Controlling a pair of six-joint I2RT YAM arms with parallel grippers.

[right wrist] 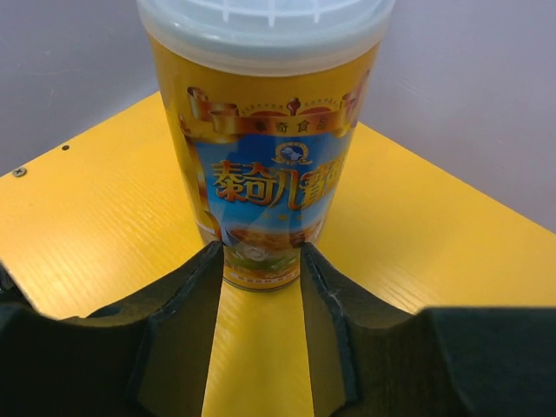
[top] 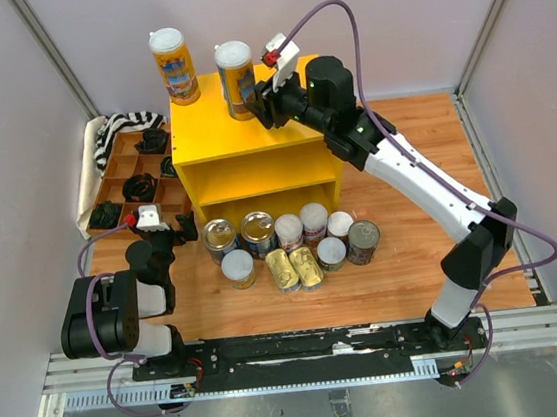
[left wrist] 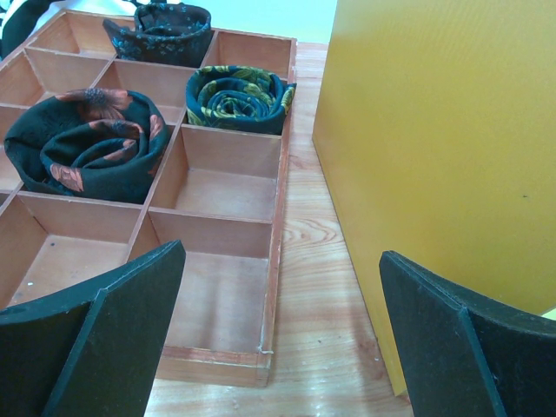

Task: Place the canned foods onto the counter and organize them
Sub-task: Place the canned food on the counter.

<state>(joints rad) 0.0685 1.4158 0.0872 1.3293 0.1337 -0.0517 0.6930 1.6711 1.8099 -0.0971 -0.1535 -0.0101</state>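
Yellow on top, the desk (top: 212, 136) carries two tall white-lidded cans. The right-hand tall can (right wrist: 261, 174) stands upright in front of the right jaws, which sit closed against its lower part. Both black fingertips press its near face, and the can's base rests on the yellow surface. The left-hand tall can (top: 174, 66) stands apart at the desk's back left corner. The other tins (top: 293, 247) cluster on the wooden board (top: 417, 273) in front of the desk. Low beside the divided tray (left wrist: 224, 234) and the desk's side wall, the left jaws gape wide, holding nothing. The right wrist view crops the right-hand can's lid. From above, the wrist hides the contact, and the depths of the desk's shelves lie out of sight.
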